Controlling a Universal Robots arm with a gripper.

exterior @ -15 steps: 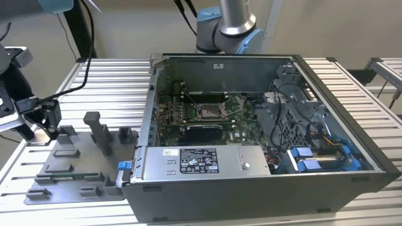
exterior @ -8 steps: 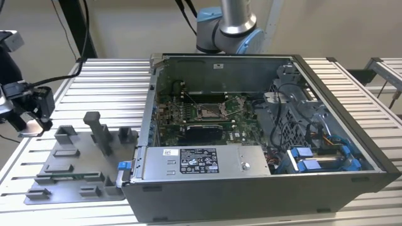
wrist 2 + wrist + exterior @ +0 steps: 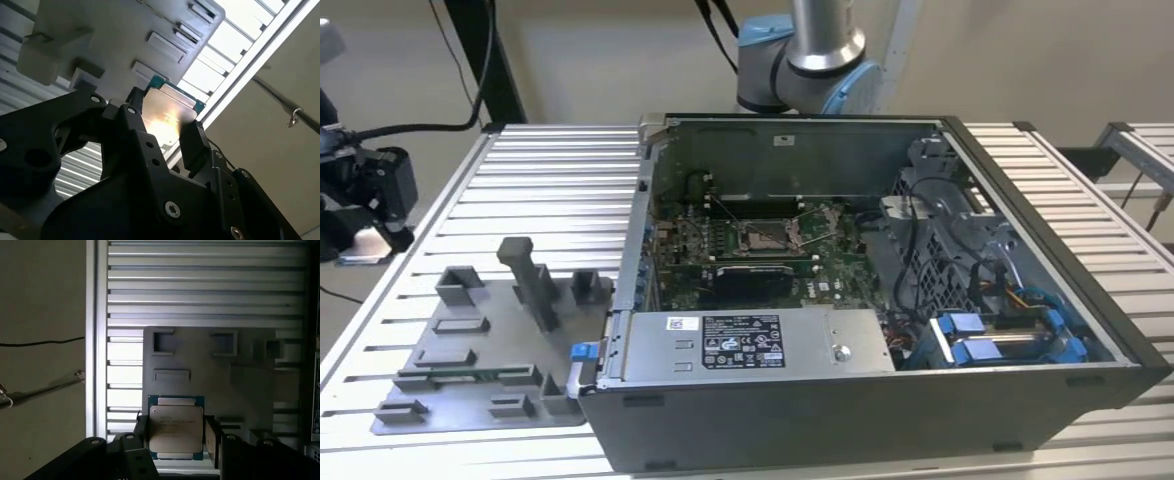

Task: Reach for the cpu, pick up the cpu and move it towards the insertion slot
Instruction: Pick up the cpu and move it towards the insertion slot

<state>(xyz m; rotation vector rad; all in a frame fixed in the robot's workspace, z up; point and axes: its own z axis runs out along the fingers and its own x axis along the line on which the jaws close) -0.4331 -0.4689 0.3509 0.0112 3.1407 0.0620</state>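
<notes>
The cpu (image 3: 176,425) was clamped edgewise by the gripper (image 3: 177,436). Slippage was deemed possible before the insertion slot (image 3: 765,237), two o'clock from the fixture plate (image 3: 478,350).

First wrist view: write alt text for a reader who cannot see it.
A black claw grips a square silver chip by two opposite edges. Beyond it, a grey plastic holder plate lies on a ribbed metal table.
</notes>
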